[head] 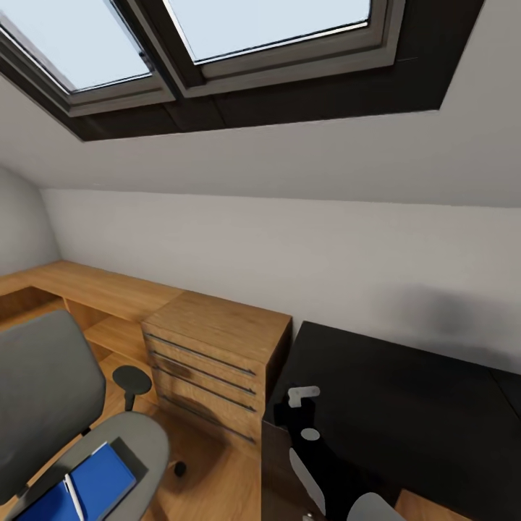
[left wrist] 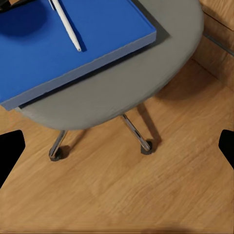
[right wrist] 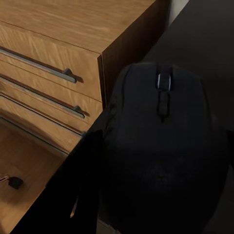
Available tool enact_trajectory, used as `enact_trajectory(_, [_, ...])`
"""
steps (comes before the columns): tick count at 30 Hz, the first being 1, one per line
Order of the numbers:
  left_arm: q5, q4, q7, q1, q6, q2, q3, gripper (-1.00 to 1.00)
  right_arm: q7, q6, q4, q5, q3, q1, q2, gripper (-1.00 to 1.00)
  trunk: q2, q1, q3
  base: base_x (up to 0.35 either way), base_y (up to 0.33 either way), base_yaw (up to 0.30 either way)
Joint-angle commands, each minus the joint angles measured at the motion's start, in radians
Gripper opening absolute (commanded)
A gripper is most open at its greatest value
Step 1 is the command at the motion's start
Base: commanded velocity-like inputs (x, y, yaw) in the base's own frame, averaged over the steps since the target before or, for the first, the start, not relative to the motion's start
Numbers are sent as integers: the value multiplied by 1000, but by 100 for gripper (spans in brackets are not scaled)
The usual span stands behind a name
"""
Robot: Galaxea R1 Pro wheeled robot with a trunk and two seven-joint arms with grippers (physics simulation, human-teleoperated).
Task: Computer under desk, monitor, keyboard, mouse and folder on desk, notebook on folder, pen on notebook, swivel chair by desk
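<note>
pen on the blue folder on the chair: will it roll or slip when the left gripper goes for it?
Probably rolls: the pen looks slim and round, lying loose on the blue folder, whose cover looks smooth. Likely light, so a nudge could send it off onto the swivel chair seat or floor. The chair's casters suggest the seat itself may shift if pushed.

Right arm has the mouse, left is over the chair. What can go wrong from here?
1. The mouse in the right gripper hangs near the edge of the black desk, by the drawer unit; released there, it might fall.
2. The pen lies loose on the blue stack on the swivel chair; a tilted lift could roll it off.
</note>
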Motion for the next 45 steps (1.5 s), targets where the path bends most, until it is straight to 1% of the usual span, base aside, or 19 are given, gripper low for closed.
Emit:
enact_trajectory(1, [10,-1,1,0,-2,0,0,100,-5,-1,1,-9,5,-1,0,-100,-1,0,-1,106,0,0])
enact_trajectory(6, [10,1,0,0,-2,0,0,100,-3,-7,17,-13,2,-1,0,-100,-1,0,-1,242,0,0])
enact_trajectory(8, [10,1,0,0,-2,0,0,100,-2,-8,21,-31,1,-1,0,-100,-1,0,-1,300,0,0])
enact_trajectory(9, [10,1,0,0,-2,0,1,100,-1,-8,23,-52,1,-1,0,-100,-1,0,-1,309,0,0])
enact_trajectory(10, [11,1,0,0,-2,0,1,100,8,-6,26,-112,2,-1,0,-100,-1,0,-1,317,0,0])
enact_trajectory(12, [11,1,0,0,-2,0,1,100,16,-5,27,-133,1,-1,0,-100,-1,0,-1,289,0,0])
enact_trajectory(16, [11,1,0,0,-2,0,1,100,31,-3,40,-151,-1,-1,0,-100,-1,0,-1,133,0,0])
enact_trajectory(19, [12,-3,0,0,-3,0,2,100,34,-1,65,-156,-1,-1,0,-100,-1,0,-1,25,0,0])
enact_trajectory(20, [12,-6,0,0,-4,0,2,100,33,18,73,-158,-1,-1,0,-100,-1,0,-1,3,0,0])
enact_trajectory(22, [12,-6,0,0,-4,0,3,100,31,30,74,-159,-2,-2,0,-100,-1,0,-1,2,0,0])
enact_trajectory(24, [13,-6,0,0,-4,0,3,100,28,48,75,-160,-10,-2,0,-100,-1,0,-1,1,0,0])
enact_trajectory(30, [13,-6,-1,0,-4,0,2,100,25,62,75,-159,-40,-3,0,-100,-1,0,-1,0,0,0])
enact_trajectory(34, [13,-6,-1,0,-4,0,3,100,24,63,76,-158,-46,-3,0,-100,-1,0,-1,0,0,0])
enact_trajectory(44, [13,-7,0,0,-4,0,2,100,9,64,77,-158,-46,-3,0,-100,-71,39,-32,0,0,0])
enact_trajectory(45, [13,-7,0,0,-4,0,2,100,8,64,77,-158,-46,-3,0,-100,-71,39,-32,0,0,0])
